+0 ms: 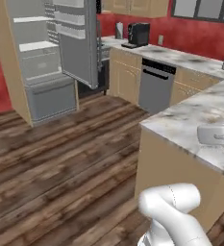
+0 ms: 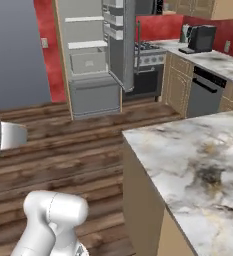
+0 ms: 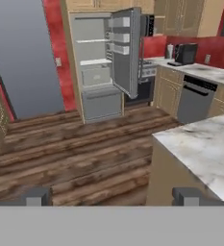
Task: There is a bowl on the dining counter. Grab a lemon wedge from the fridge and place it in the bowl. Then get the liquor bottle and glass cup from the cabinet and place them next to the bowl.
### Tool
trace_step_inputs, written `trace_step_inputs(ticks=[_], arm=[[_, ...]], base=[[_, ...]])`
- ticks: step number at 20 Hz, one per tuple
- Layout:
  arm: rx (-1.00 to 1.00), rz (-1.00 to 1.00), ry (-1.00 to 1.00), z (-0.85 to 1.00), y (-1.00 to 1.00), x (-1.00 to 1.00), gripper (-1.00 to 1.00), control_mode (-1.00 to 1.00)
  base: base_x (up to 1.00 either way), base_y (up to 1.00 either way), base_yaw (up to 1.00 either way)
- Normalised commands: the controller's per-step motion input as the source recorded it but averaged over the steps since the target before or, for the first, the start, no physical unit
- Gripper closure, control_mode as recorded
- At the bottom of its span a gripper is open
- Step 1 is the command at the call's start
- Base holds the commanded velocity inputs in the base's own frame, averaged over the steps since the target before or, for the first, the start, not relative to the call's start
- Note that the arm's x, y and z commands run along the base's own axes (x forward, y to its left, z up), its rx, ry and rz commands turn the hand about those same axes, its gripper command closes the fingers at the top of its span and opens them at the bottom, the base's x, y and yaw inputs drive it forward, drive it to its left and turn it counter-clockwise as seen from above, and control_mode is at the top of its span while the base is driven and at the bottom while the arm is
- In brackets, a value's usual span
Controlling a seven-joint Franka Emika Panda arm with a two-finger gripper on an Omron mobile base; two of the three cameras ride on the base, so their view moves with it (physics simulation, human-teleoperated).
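**Fridge open across the floor; fingers spread and empty**

The fridge (image 3: 101, 72) stands against the red back wall with its door (image 3: 127, 50) swung wide to the right. White shelves and a grey lower drawer (image 3: 103, 103) are exposed inside. No lemon wedge can be made out on the shelves at this range.

The dining table (image 2: 198, 165), marbled white-grey with dark veins on a tan base, lies to the right of the fridge and well apart from it, with bare wood floor (image 3: 75, 153) between. In the left base view a pale rounded object (image 1: 218, 133) shows in front of the table at the right edge of the picture; it is part of the robot's own arm.

In the hand view the fingers (image 3: 38, 196) stand wide apart at the bottom corners, with nothing between them. They face the fridge across the floor.

Right of the fridge, along the back wall, a stove (image 2: 147, 70) and a dishwasher (image 1: 154, 85) sit under a second marbled counter carrying a black coffee machine (image 1: 138, 34).
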Motion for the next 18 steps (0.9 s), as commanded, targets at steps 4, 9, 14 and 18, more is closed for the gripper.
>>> trace_step_inputs(ticks=[4,9,14,18], arm=[[0.0,0.0,0.0,0.0,0.0,0.0,-1.0,1.0],[0.0,0.0,0.0,0.0,0.0,0.0,-1.0,1.0],[0.0,0.0,0.0,0.0,0.0,0.0,-1.0,1.0],[0.0,0.0,0.0,0.0,0.0,0.0,-1.0,1.0]], base=[[0.68,0.73,-0.64],[0.69,0.73,-0.64],[0.74,0.76,-0.61],[0.83,0.81,-0.58]])
